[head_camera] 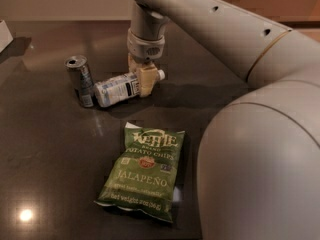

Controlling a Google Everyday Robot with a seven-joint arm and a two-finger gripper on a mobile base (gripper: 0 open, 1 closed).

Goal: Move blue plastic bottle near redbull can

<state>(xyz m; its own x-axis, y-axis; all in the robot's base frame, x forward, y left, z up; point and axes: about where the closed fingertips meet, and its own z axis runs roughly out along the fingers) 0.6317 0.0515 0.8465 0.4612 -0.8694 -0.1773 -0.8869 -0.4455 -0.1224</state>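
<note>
The blue plastic bottle [119, 88] lies on its side on the dark table, its white cap [161, 75] pointing right and its base right beside the redbull can [80, 80]. The can stands upright to the bottle's left. My gripper [142, 75] comes down from above and is opening around the bottle near its neck. One cream finger [146, 81] is in front of the bottle and the other is behind it.
A green Kettle jalapeño chips bag [145, 173] lies flat in front of the bottle. A white object [4, 34] sits at the far left edge. My arm's large body [260, 154] fills the right side of the view.
</note>
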